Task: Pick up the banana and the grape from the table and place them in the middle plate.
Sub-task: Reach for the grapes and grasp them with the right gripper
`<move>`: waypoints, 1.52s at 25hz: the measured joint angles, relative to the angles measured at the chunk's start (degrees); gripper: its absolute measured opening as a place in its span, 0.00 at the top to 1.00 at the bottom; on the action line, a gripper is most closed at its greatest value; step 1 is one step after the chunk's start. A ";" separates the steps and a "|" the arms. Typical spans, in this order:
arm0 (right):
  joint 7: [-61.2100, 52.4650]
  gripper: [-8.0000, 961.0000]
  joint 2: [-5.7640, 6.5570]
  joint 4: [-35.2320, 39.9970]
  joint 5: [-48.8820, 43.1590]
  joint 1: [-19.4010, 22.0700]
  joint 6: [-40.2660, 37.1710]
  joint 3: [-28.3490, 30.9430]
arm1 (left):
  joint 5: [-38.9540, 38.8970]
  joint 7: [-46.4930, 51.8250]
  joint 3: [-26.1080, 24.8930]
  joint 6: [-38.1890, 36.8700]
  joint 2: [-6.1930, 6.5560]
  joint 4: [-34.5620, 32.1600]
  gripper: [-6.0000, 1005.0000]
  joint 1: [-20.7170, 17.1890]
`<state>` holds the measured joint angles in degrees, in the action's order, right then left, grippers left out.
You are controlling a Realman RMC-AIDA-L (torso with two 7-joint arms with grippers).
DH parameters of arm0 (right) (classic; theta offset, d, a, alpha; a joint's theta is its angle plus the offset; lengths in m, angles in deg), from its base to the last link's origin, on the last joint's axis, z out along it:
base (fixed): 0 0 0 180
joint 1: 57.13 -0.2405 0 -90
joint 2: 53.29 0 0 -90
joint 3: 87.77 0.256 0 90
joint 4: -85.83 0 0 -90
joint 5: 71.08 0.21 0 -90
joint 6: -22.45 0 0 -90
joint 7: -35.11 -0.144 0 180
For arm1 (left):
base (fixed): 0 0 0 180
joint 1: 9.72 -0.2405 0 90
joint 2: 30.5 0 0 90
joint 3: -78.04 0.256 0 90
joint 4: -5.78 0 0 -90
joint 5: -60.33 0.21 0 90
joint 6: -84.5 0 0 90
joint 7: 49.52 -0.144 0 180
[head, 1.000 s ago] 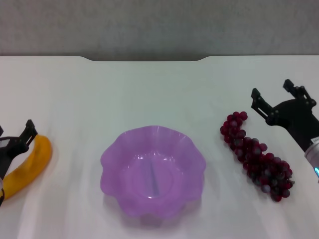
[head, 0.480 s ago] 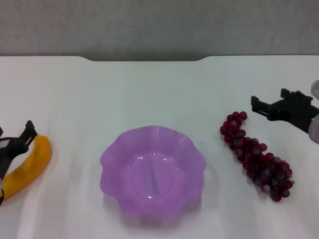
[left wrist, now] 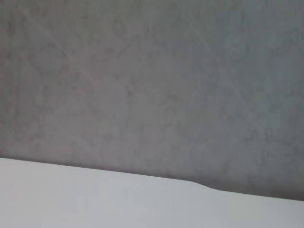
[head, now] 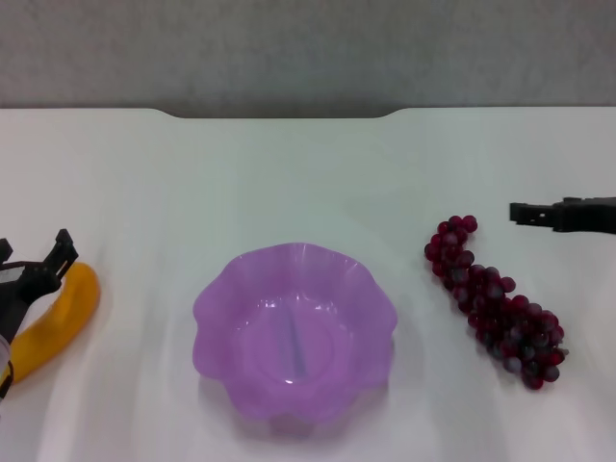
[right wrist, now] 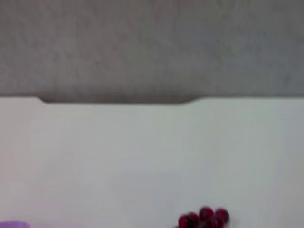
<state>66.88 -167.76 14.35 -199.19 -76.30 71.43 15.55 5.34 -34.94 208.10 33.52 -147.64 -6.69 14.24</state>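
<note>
1. Fingers of the left gripper (head: 29, 274) are spread apart and held above the table, left of the far end of the banana (head: 53, 322) near the left edge of the tabletop (head: 289, 173); they do not touch it.
2. Whether the right gripper (head: 568, 215) has its fingers apart or together cannot be told; it shows edge-on by the right edge, just beyond the far end of the grape bunch (head: 496, 308) and apart from it.
3. Both fruits lie on the tabletop, not yet lifted. The purple plate (head: 294, 332) sits between them near the front edge and holds nothing.
4. To do this step well, I judge the left fingers should close across the banana's width, square to its curve, so it does not twist out on the lift.
5. The grape bunch is lumpy and loose, so it likely wants a grasp across its thick middle, not the thin end.
6. Only the head view shows the banana and both grippers. The right wrist view shows just the far end of the bunch, a sliver of the plate and the tabletop's notched far edge. The left wrist view shows only bare tabletop and the grey wall (left wrist: 152, 71).
</note>
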 joint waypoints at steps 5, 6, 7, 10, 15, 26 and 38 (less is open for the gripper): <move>-1.75 0.08 -0.01 1.87 -7.70 -4.82 9.72 7.67 | 0.03 0.02 -0.11 0.00 0.07 -0.03 0.12 0.02; -2.23 0.08 0.01 2.65 -9.42 -5.87 10.79 8.06 | 0.05 0.02 -0.11 0.00 0.08 -0.03 0.12 0.03; -2.58 0.08 -0.01 3.56 -10.60 -6.88 11.55 8.13 | 0.07 0.02 -0.12 -0.02 0.08 -0.06 0.12 0.06; -3.05 0.08 -0.05 8.02 -13.85 -10.44 12.90 7.80 | 0.07 0.02 -0.12 -0.07 0.08 -0.09 0.12 0.06; -2.35 0.08 -0.21 15.20 -14.83 -14.24 11.20 4.37 | 0.07 0.02 -0.12 -0.42 0.08 -0.10 0.12 0.04; -1.93 0.08 -0.36 21.14 -14.69 -15.68 7.93 1.18 | 0.02 0.02 -0.02 -0.45 -0.01 -0.10 0.12 0.28; -1.93 0.08 -0.48 27.49 -10.91 -16.65 -0.94 -7.57 | -0.01 0.02 0.12 -0.44 -0.02 -0.10 0.12 0.30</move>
<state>64.95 -168.24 41.83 -210.10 -92.95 70.49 7.97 5.33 -34.93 208.22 33.08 -147.66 -6.79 14.54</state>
